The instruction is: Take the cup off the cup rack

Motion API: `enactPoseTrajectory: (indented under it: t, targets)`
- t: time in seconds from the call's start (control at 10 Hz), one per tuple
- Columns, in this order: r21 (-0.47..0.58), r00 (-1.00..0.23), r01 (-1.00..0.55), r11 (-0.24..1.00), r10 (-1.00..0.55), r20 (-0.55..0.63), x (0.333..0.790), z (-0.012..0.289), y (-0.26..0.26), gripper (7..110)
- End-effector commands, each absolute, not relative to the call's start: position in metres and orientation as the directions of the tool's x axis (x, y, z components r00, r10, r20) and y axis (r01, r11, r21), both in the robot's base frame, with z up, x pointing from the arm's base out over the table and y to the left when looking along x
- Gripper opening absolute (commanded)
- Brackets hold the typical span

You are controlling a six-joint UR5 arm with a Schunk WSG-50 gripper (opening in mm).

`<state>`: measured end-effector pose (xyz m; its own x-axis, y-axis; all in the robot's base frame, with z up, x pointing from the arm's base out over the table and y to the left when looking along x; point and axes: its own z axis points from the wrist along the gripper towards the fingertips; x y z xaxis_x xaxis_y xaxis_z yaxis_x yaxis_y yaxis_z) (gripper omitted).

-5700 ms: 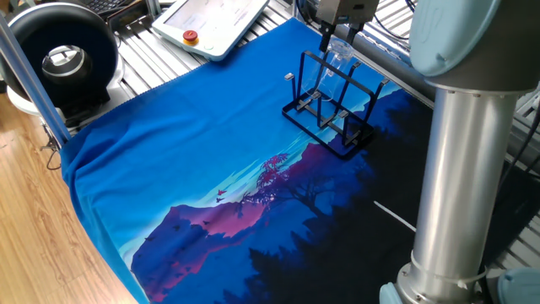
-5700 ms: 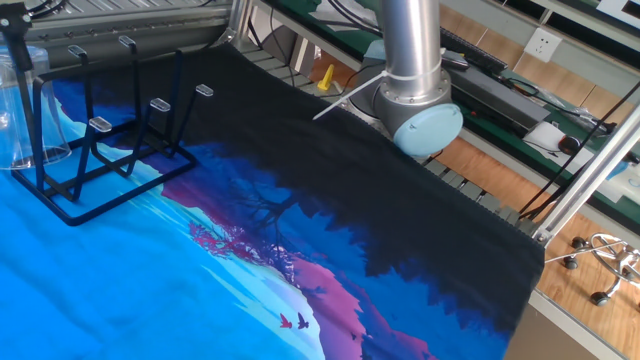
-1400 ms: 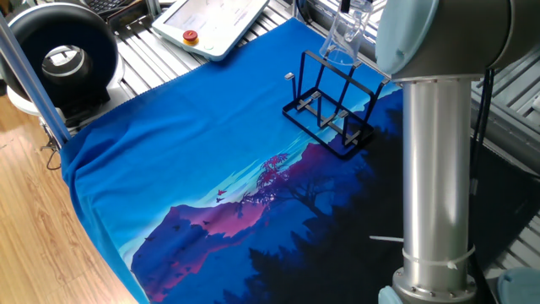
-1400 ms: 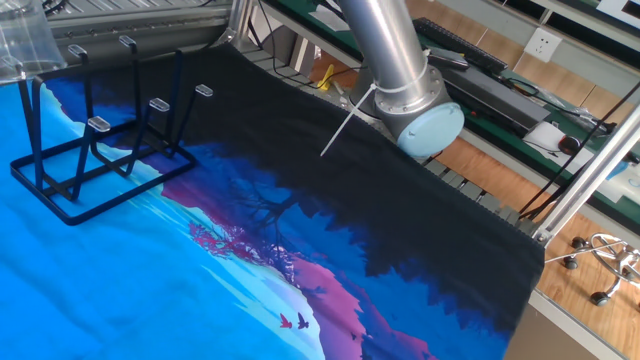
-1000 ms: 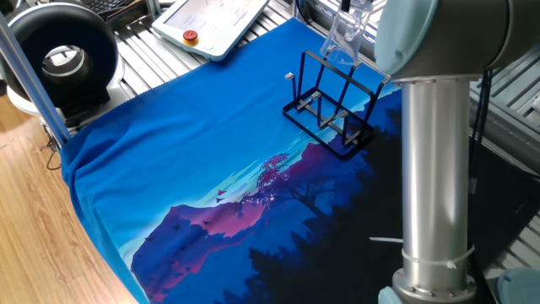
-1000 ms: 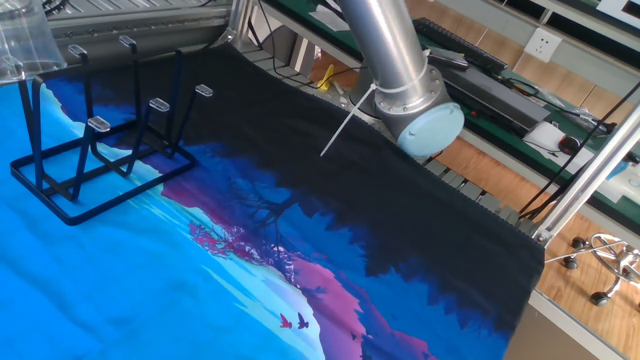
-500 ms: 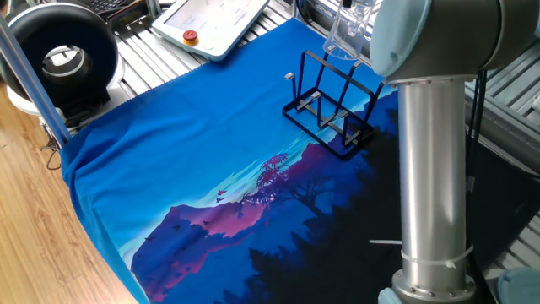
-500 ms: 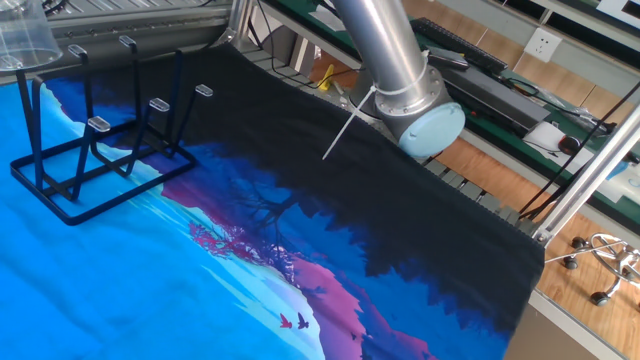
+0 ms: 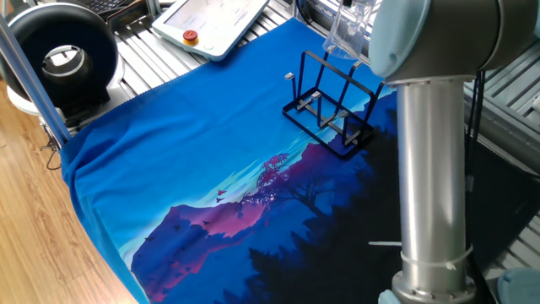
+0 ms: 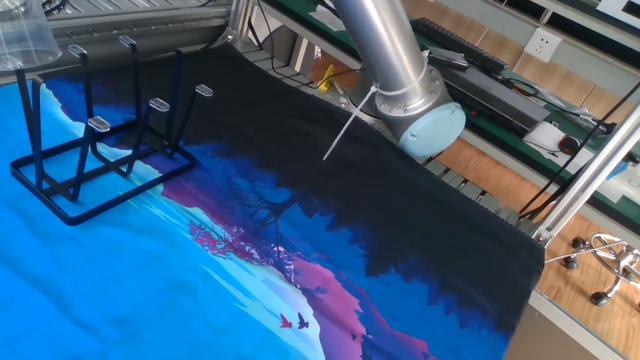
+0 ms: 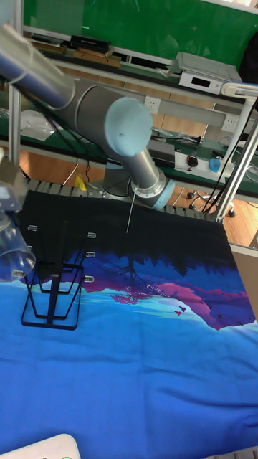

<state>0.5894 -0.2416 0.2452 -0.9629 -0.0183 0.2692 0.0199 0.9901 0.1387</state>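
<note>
The cup (image 9: 347,35) is a clear tumbler hanging mouth-down in the air, just above the top of the cup rack (image 9: 331,108) and off its pegs. It shows at the top left in the other fixed view (image 10: 26,40) and tilted at the left edge in the tall fixed view (image 11: 11,242). The black wire rack (image 10: 98,140) (image 11: 53,288) stands on the blue cloth with bare pegs. My gripper (image 11: 6,206) is shut on the cup; its fingers are mostly cut off by the frame edges.
The thick grey arm column (image 9: 432,169) stands at the near right of the cloth. A teach pendant (image 9: 213,19) and a black round device (image 9: 63,55) lie beyond the cloth's far-left edge. A shelf with equipment (image 11: 204,68) runs behind the table.
Several seconds ago the cup sat on a rack peg; it is now lifted off. Over the last second it has risen slightly further, and the arm has shifted a little.
</note>
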Motion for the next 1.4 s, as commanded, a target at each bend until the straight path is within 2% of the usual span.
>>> enactPoseTrajectory:
  t: [0.0, 0.3, 0.9, 1.3]
  targets:
    - [0.009, -0.974, -0.029, 1.0, -0.03, 0.223, 0.595, 0.277, -0.237, 44]
    - [-0.044, -0.98, -0.034, 0.998, -0.024, 0.199, 0.601, 0.281, -0.231, 44]
    - [0.034, -0.985, 0.051, 0.998, 0.044, 0.168, 0.577, 0.262, -0.154, 44]
    - [0.059, -0.979, 0.114, 0.992, 0.102, 0.175, 0.57, 0.27, -0.118, 44]
